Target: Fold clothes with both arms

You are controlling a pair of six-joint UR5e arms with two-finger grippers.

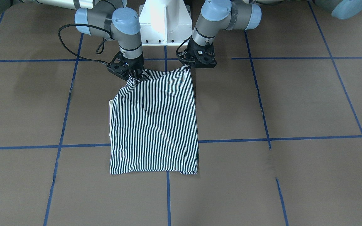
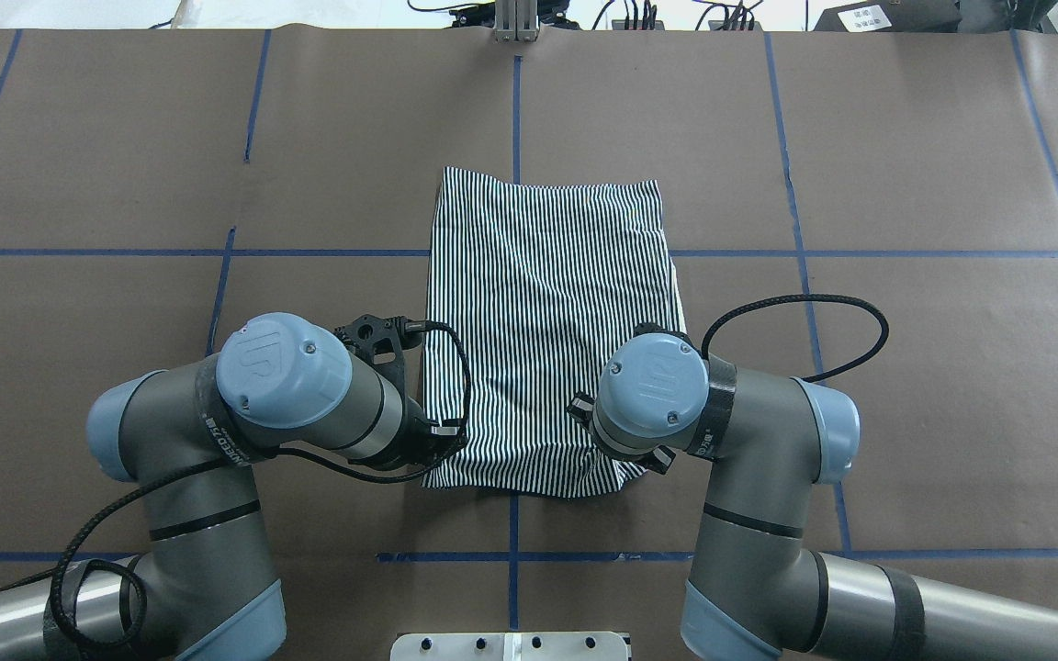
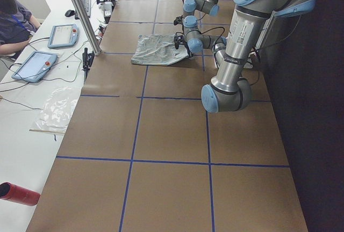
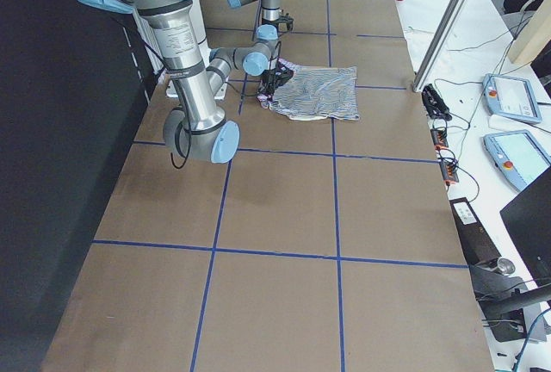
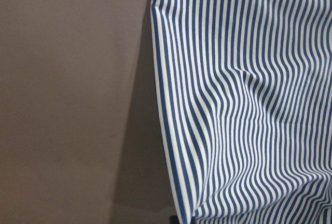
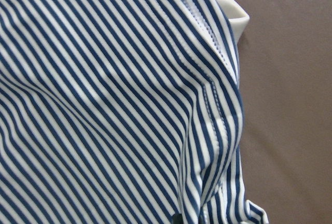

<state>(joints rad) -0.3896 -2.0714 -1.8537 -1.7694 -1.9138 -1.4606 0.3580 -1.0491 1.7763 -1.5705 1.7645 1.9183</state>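
Observation:
The navy-and-white striped polo shirt (image 1: 154,122) lies folded into a rectangle on the brown table, also in the overhead view (image 2: 547,303). A strip of its white collar (image 1: 110,116) pokes out at one side and shows in the right wrist view (image 6: 228,11). My left gripper (image 1: 188,65) is shut on the corner of the edge nearest the robot. My right gripper (image 1: 137,77) is shut on the other near corner, bunching the cloth. That edge is lifted slightly. The far edge rests flat. Both wrist views show striped cloth (image 5: 249,105) close up.
The white pedestal base (image 1: 165,25) stands just behind the grippers. Blue tape lines (image 1: 168,194) grid the brown paper table. A metal post (image 3: 80,12), tablets (image 3: 35,65) and a seated person are off the table's far side. A red cylinder (image 3: 19,194) lies off one corner.

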